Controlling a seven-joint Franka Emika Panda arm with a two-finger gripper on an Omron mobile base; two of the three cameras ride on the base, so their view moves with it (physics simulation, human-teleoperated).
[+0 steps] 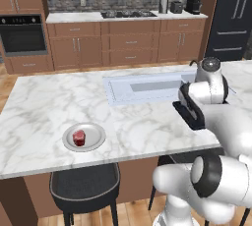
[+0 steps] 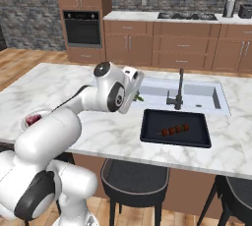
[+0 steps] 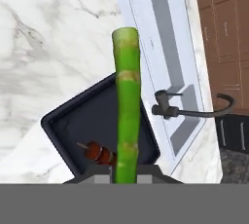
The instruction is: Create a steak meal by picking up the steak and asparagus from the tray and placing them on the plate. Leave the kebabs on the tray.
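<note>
In the hand view, fingers (image 3: 125,172) clamp the asparagus (image 3: 126,106) above the tray (image 3: 68,125); left base view shows steak (image 1: 78,137) plated.

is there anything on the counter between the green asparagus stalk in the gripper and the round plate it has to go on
Nothing visible. The green asparagus stalk is held above the black tray; bare marble counter lies toward the round light-grey plate, which holds only the red steak.

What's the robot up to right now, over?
Claw shut on asparagus, lifted above tray. Steak already on plate. Kebabs stay on tray. Nothing blocking.
</note>
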